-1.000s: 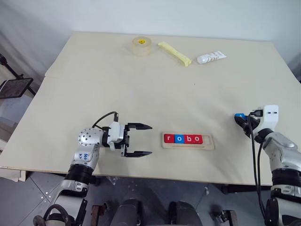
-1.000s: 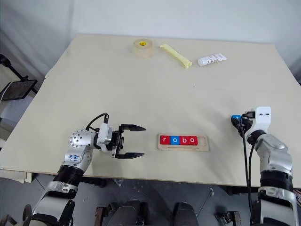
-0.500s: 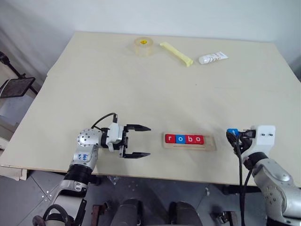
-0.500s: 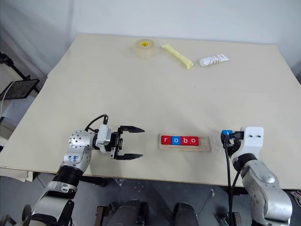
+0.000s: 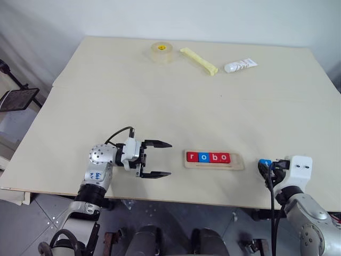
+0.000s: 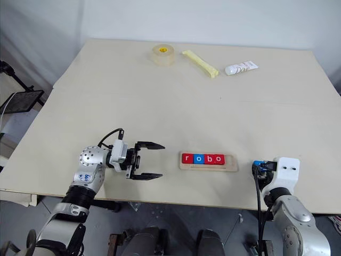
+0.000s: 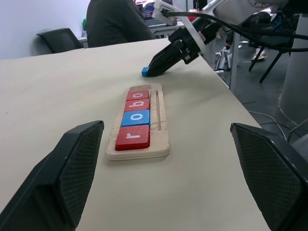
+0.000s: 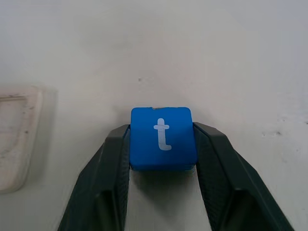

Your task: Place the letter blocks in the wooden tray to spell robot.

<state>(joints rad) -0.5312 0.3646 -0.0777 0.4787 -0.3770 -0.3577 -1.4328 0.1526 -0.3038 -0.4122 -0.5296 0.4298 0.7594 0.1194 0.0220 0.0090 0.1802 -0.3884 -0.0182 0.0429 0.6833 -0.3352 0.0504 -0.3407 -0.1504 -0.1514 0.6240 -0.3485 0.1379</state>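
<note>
Two black fingers (image 8: 113, 168) of the right gripper (image 8: 162, 159) stood against the sides of the blue t block (image 8: 162, 138), one on each flank, with the white letter facing up between them. Whether they pinched it or had begun to slacken could not be told from the wrist view; the block sat low over the table (image 5: 160, 96), and contact with the surface could not be made out. In the head view the pair sat just beside the right end of the wooden tray (image 5: 238, 163), near the table's front edge, probably so that the last tile could be slid or lowered into the one free slot.

Four tiles already lay in that tray: a red r (image 7: 133, 136), a blue o (image 7: 135, 117), a red b (image 7: 138, 104) and a red o (image 7: 139, 95), touching in a row and reading "robo". The bare stretch of groove lay at the end nearest the t.

To the tray's left, the left gripper (image 5: 158, 159) hung level with its jaws spread wide and nothing in them, aimed along the row, likely parked clear of the work.

Far across the table a tape roll (image 5: 160, 52), a yellow stick (image 5: 197, 61) and a white tube (image 5: 240, 65) lay well apart from all this.
</note>
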